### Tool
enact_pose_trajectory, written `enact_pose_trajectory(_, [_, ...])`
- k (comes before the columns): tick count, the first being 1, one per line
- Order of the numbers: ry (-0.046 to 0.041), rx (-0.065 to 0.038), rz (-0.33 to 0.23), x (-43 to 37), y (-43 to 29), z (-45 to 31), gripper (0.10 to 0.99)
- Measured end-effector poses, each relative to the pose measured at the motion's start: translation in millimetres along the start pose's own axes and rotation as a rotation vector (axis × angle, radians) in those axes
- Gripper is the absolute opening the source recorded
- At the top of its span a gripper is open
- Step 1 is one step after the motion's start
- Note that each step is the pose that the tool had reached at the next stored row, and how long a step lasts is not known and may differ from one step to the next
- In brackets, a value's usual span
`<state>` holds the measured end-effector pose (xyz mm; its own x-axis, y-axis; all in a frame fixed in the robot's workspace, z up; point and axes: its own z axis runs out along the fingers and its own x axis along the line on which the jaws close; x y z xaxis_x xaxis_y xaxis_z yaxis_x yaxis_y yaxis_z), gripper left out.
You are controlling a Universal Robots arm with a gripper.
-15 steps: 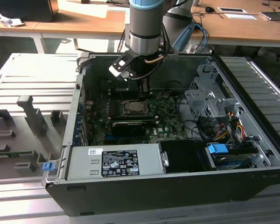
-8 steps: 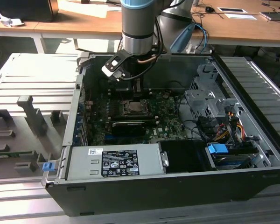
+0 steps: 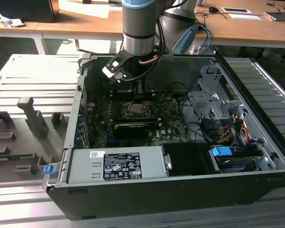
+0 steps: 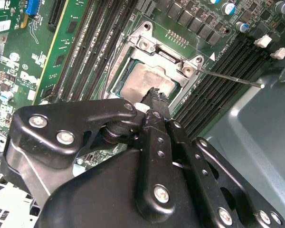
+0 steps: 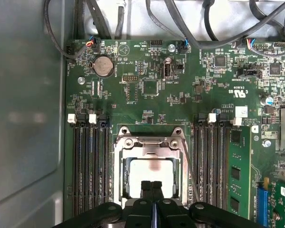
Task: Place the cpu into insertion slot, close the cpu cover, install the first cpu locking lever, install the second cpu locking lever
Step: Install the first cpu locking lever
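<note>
The cpu (image 5: 149, 170) lies flat in the insertion slot (image 3: 137, 110), its pale metal face (image 4: 145, 81) showing. The silvery cpu cover (image 5: 149, 141) lies down around it as a frame (image 4: 167, 56). A thin locking lever (image 4: 232, 79) sticks out sideways from the socket corner, and in the first wrist view it is a wire (image 5: 188, 164) running along the socket's side. My gripper (image 5: 152, 186) hangs just above the cpu's near edge, its two black fingers pressed together with nothing between them. Its tip (image 4: 155, 93) is over the chip's edge. In the exterior view the gripper (image 3: 137, 89) is inside the case.
Black memory slots (image 5: 90, 166) flank the socket on both sides. A green card (image 5: 238, 175) stands beside them. Cables (image 5: 180, 23) run along the case wall. The grey power supply box (image 3: 116, 164) and the drive cage (image 3: 213, 107) crowd the case (image 3: 256, 142).
</note>
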<state>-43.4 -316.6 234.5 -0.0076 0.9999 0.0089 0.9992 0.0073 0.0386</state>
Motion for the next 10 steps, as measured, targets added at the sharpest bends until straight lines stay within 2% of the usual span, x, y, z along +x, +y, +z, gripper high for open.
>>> enact_pose_trajectory(4, [-0.0014, 0.0, 0.0, 0.0, 0.1, -2.3, 0.106])
enact_pose_trajectory(10, [-0.0024, 0.0, 0.0, 0.1, 0.5, -11.4, 0.106])
